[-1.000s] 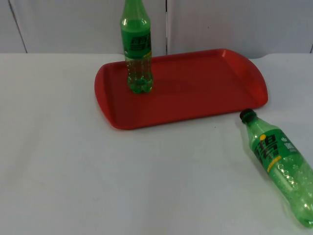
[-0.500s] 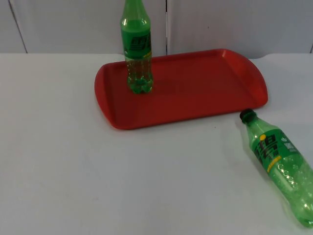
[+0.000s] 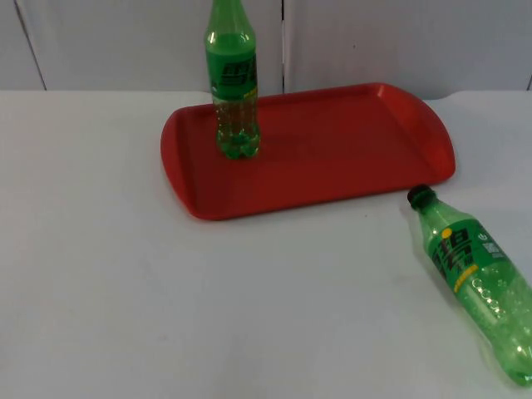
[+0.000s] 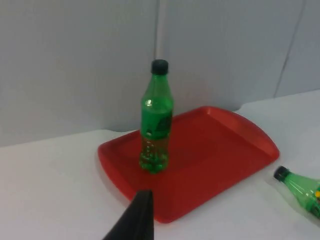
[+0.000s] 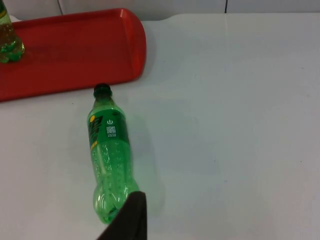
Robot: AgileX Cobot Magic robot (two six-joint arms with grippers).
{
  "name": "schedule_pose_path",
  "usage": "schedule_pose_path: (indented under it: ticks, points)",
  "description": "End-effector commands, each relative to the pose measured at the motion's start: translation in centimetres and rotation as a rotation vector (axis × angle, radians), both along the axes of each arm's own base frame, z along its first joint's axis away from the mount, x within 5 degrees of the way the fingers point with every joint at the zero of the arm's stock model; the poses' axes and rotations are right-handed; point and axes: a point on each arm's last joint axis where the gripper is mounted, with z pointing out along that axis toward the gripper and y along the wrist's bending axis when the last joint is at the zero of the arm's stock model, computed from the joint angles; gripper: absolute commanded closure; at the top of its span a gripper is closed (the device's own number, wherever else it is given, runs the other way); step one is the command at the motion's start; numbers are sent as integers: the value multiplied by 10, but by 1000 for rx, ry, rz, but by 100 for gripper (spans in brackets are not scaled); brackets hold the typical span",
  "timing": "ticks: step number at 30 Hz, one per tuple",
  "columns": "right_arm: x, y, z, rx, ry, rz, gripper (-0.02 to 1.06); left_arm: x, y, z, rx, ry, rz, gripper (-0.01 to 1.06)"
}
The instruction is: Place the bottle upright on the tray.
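On the table's near right, a green bottle (image 3: pixel 478 287) lies on its side, cap toward the red tray (image 3: pixel 349 158), apart from it. Second bottle (image 3: pixel 233 83) stands upright at the tray's far left. Both tools are open. Advise a mid-body grasp, then tilt upright over bare tray.
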Motion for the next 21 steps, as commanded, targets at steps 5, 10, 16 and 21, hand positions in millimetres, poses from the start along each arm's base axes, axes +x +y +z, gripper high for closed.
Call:
schedule_pose_path:
  ticks: [5,10,16,21]
  points:
    - [0,0,0,1,-9,-1,0,-21,1,-5,49,-19,-77,0]
    - [0,0,0,1,-9,-1,0,-35,4,-9,66,-16,-99,0]
    - [0,0,0,1,-9,-1,0,-51,9,-18,83,21,-107,0]
    - [0,0,0,1,-9,-1,0,-62,19,-21,68,45,-24,0]
